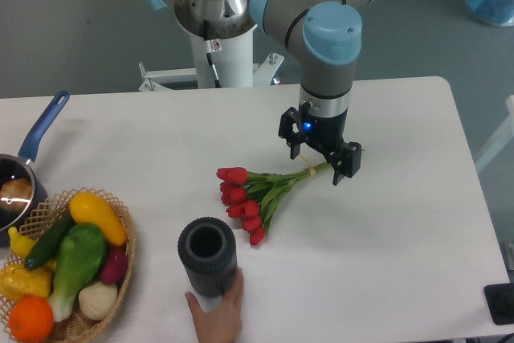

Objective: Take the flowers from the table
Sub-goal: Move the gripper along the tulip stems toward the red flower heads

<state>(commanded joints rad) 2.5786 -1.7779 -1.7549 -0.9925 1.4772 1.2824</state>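
The flowers [255, 195], a bunch of red tulips with green leaves and pale stems tied together, lie flat on the white table [401, 222] near its middle. The red heads point to the lower left and the stem ends to the upper right. My gripper [319, 153] points down over the stem ends. Its two black fingers stand apart, one on each side of the stems, so it is open. The very tips of the stems are partly hidden under it. I cannot tell whether the fingers touch the table.
A dark grey cylinder vase [207, 256] stands at the front, held from below by a human hand [218, 315]. A wicker basket [119, 267] of vegetables sits at the front left. A pot with a blue handle [40, 130] is at the left edge. The robot base [221, 54] is at the back.
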